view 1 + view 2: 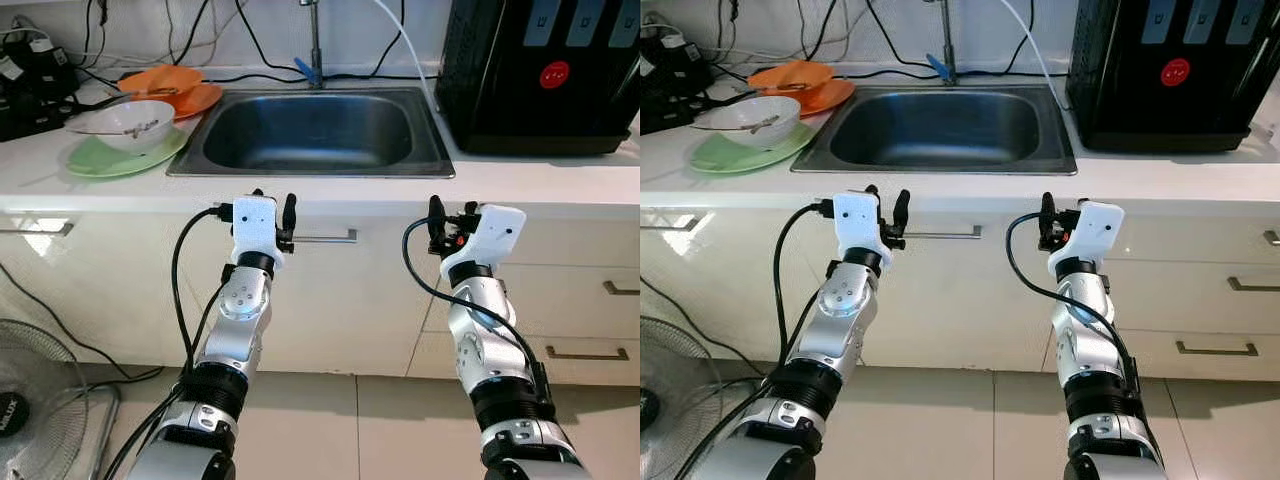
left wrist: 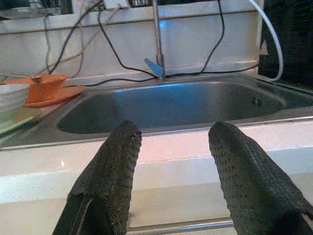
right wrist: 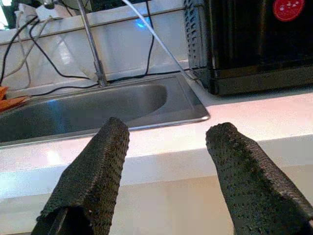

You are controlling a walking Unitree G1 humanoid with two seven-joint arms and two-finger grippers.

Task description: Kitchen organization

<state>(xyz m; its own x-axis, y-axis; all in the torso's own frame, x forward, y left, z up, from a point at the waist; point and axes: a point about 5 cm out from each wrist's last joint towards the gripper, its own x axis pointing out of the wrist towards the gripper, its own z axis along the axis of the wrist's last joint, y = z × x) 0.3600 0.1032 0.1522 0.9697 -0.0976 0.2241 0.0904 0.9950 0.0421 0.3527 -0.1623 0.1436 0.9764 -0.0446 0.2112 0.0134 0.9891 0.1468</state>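
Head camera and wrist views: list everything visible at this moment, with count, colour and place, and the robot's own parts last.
Sink: one, steel, set in the counter.
Faucet: one, metal, blue lever, behind the sink.
Counter: one, white.
Orange dishes: stacked, left of the sink.
Green plate: one, under the white bowl, nearer than the orange dishes.
Black appliance: one, red sticker, right of the sink.
Cables: several, black, along the wall.
Fan: one, floor, far left.
Left gripper: open, before the counter edge.
Right gripper: open, likewise.
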